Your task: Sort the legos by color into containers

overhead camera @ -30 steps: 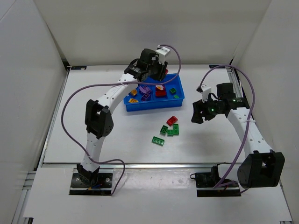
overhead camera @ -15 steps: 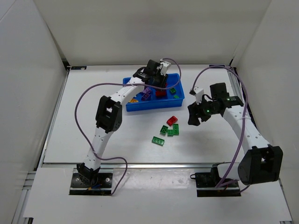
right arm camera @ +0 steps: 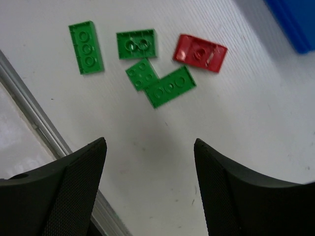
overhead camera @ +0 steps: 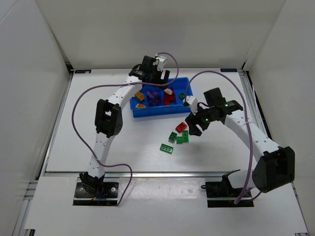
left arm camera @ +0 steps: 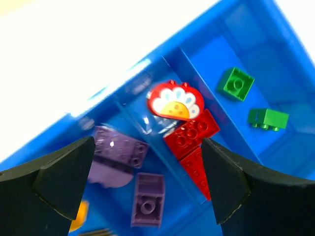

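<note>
- Jaws of the left gripper (left arm camera: 147,169) stand wide apart with nothing between them.
- Left gripper position: above the blue tray (left arm camera: 231,27), over the low wall between the purple and red compartments.
- Directly below it, a round red piece (left arm camera: 174,101) with a white and orange printed face lies at that wall. It touches the red bricks (left arm camera: 193,133) in the same compartment.
- Purple bricks (left arm camera: 119,147) occupy the next compartment, and orange bricks (overhead camera: 140,97) occupy the end compartment beyond them.
- Two green bricks (left arm camera: 237,83) lie apart from each other in the compartment at the opposite end of the tray.
- Right gripper (right arm camera: 147,187): jaws apart and empty, held above the white table (right arm camera: 256,128).
- Loose pieces lie on the table just beyond the right gripper: four loose green plates (right arm camera: 86,46) and one loose red brick (right arm camera: 200,52).
- Two of the green plates touch each other. The red brick lies just beside them, on the tray side of the group.
- The loose group lies outside the tray, near its front wall, between the tray and the arm bases.
- Left arm (overhead camera: 106,123) reaches from its base to the far side of the tray.
- Right arm (overhead camera: 256,137) bends inward toward the middle of the table.
</note>
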